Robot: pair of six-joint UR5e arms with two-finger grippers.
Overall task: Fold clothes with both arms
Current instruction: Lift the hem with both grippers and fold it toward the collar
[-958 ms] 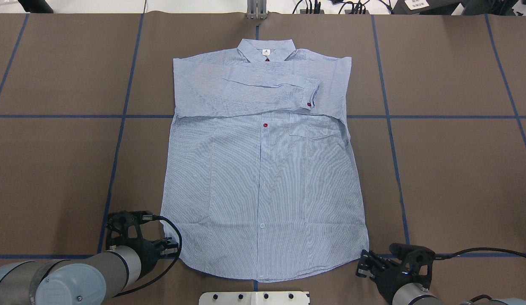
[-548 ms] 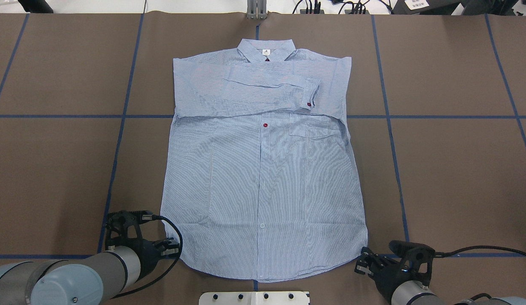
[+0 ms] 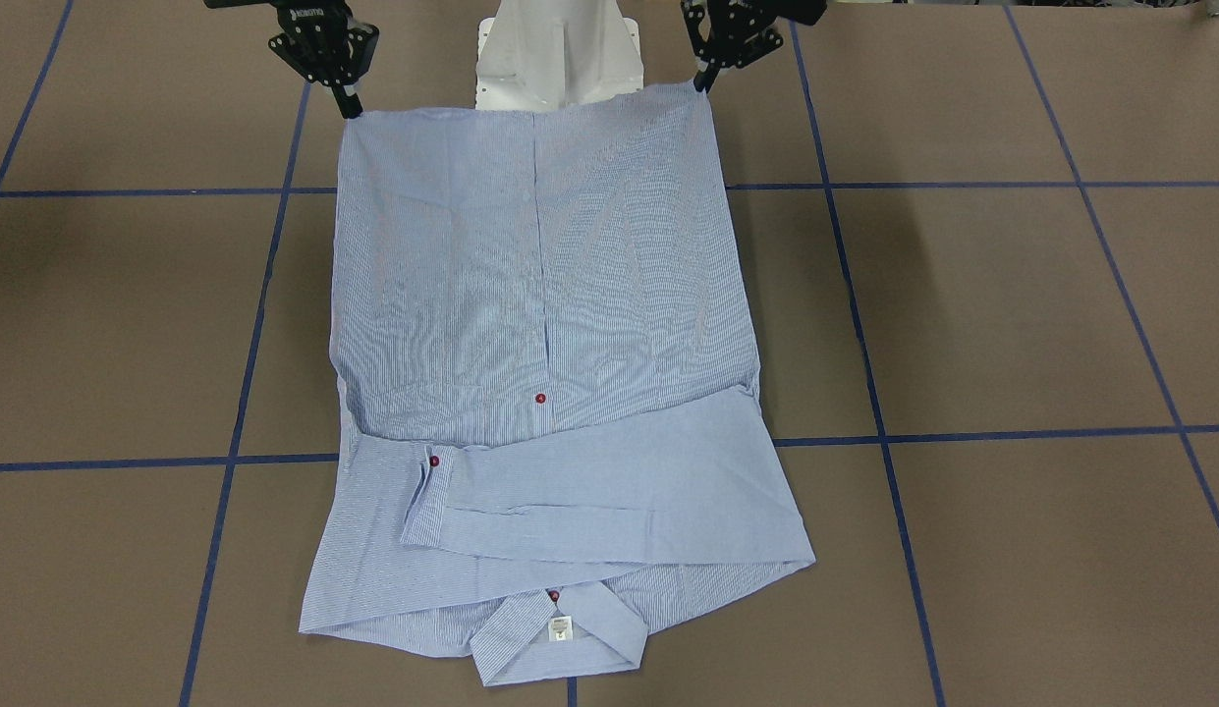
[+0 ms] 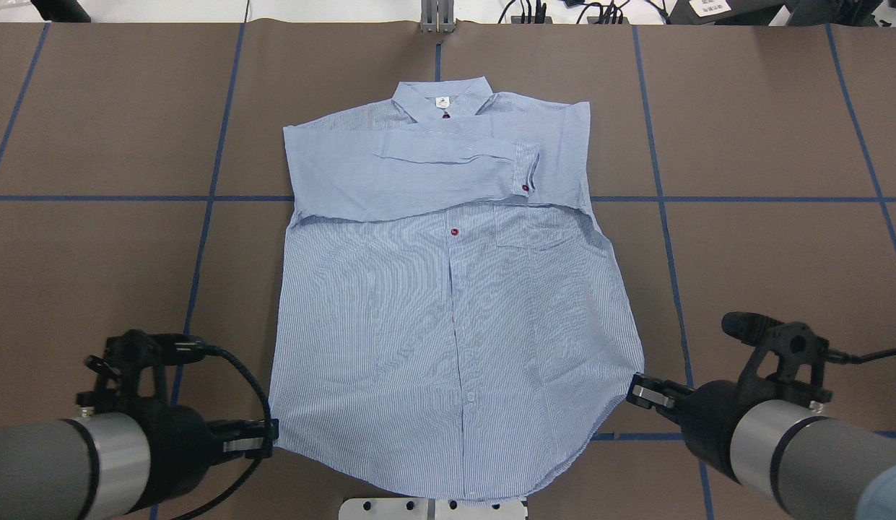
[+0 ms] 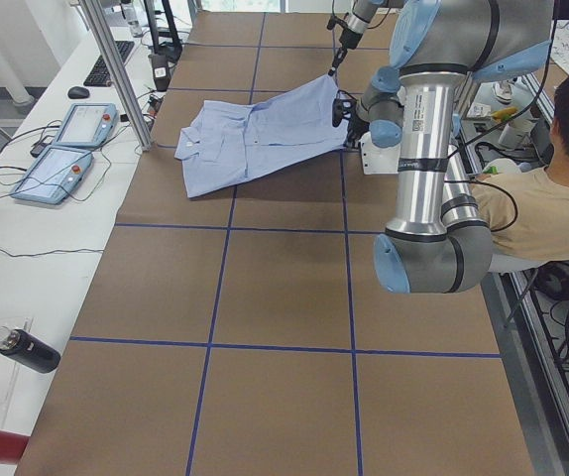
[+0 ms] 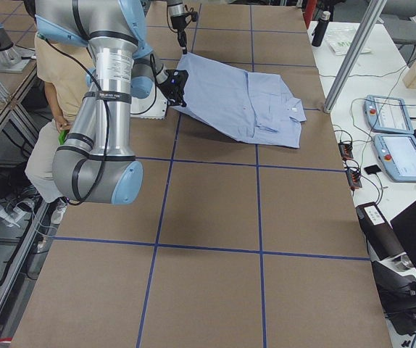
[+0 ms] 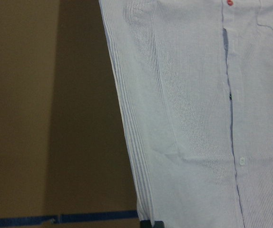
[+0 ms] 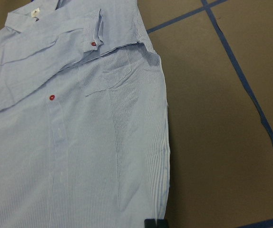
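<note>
Wrist views' bottom edges cut the left black gripper (image 7: 151, 223) and right black gripper (image 8: 155, 223) to slivers; the white collar label (image 4: 441, 102) on the light blue striped cloth shirt (image 4: 448, 325) is unreadably small.

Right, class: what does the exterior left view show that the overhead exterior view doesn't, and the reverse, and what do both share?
Only exterior left: a seated person, two touch panels and a black bottle beside the table. Only overhead: the chest pocket and red buttons. Both: the shirt, sleeves folded across its chest, with the left pincer and right pincer gripping its hem corners.
</note>
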